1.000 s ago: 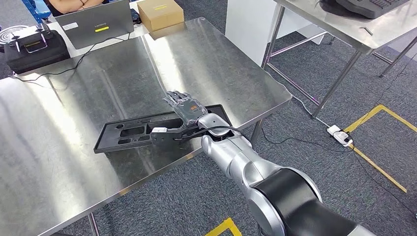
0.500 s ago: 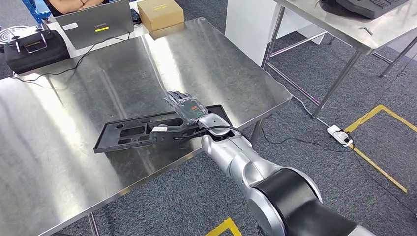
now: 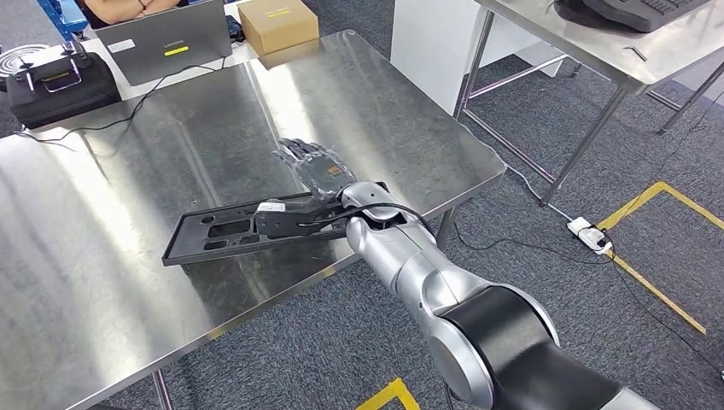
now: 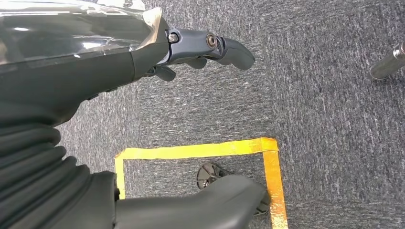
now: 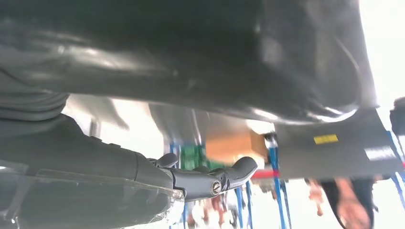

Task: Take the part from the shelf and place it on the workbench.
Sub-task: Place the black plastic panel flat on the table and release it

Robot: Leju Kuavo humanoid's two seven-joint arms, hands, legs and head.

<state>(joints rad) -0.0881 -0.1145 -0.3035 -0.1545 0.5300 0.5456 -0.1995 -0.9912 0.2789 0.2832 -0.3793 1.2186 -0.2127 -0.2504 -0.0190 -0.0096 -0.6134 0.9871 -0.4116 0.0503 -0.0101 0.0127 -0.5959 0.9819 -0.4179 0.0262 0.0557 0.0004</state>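
The part (image 3: pixel 222 229), a long flat black piece with cut-outs, lies on the steel workbench (image 3: pixel 102 213) near its front edge. My right hand (image 3: pixel 314 171) hovers over the part's right half with its fingers stretched flat toward the table's middle and nothing in it. My wrist and forearm cover the part's right end. In the right wrist view the dark part (image 5: pixel 191 57) looms close to my right hand (image 5: pixel 95 176), and the thumb stands apart from it. My left hand (image 4: pixel 86 62) hangs over the carpet with fingers apart, holding nothing.
At the far edge of the workbench are a laptop (image 3: pixel 166 38), a cardboard box (image 3: pixel 277 23) and a black case (image 3: pixel 55 85) with a cable. A second steel table (image 3: pixel 598 51) stands to the right. A power strip (image 3: pixel 589 235) and yellow tape lie on the carpet.
My right hand has lifted slightly. The part has stayed where it was.
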